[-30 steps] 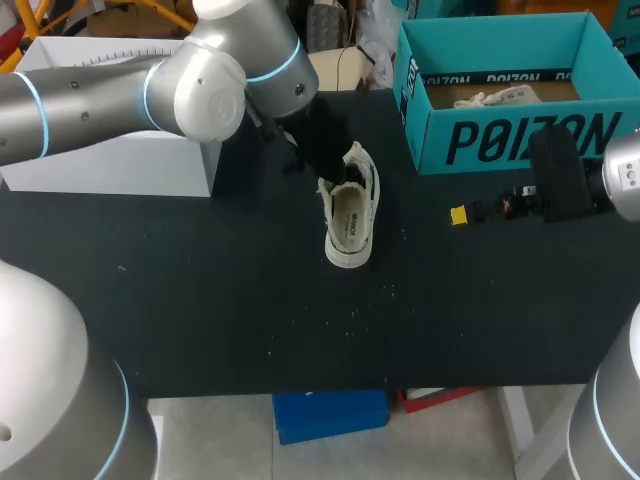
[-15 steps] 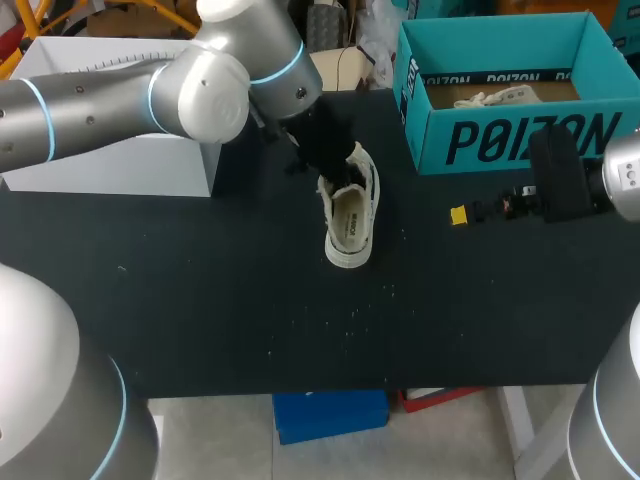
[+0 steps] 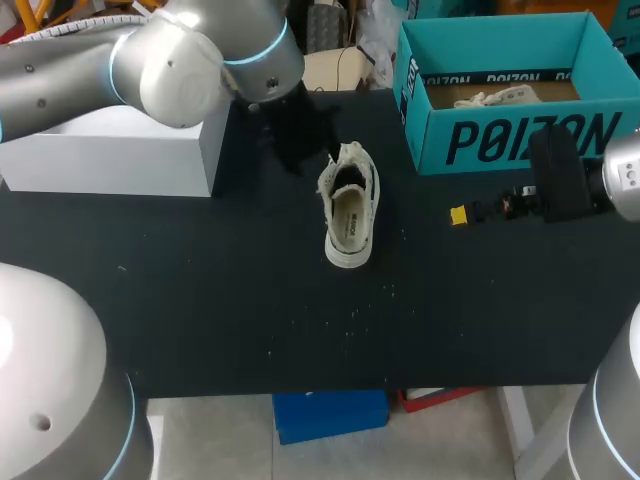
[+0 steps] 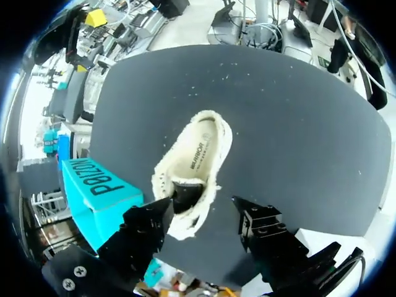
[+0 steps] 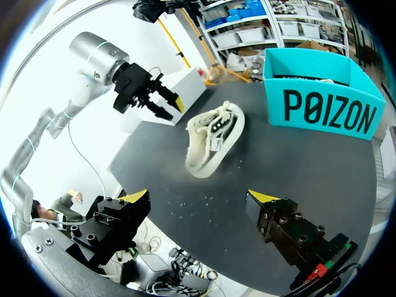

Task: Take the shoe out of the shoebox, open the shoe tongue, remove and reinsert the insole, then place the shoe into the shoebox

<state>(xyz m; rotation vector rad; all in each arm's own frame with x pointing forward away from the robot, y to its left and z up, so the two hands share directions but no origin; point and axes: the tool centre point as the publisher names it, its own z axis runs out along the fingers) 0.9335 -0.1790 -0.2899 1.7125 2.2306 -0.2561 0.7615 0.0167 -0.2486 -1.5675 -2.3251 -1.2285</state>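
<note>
A cream low-top shoe point(image 3: 350, 215) lies on the black table point(image 3: 200, 300), its opening facing up and its insole showing. My left gripper point(image 3: 300, 145) hangs just behind the shoe's tongue end, apart from it. In the left wrist view the shoe point(image 4: 195, 164) lies ahead of the gripper point(image 4: 201, 223), whose fingers stand open on either side of the shoe's near end without touching it. My right gripper point(image 3: 468, 213) waits open to the right of the shoe, in front of the teal shoebox point(image 3: 510, 135). From the right wrist, the shoe point(image 5: 213, 139) is ahead of the open gripper point(image 5: 198, 198).
A white box point(image 3: 110, 150) stands at the back left, beside my left arm. Something pale lies inside the teal shoebox point(image 5: 322, 105). The left gripper point(image 5: 162, 101) appears behind the shoe in the right wrist view.
My left gripper has opened, let go of the shoe's tongue end, and pulled back and to the left. The shoe and the right arm stayed put.
</note>
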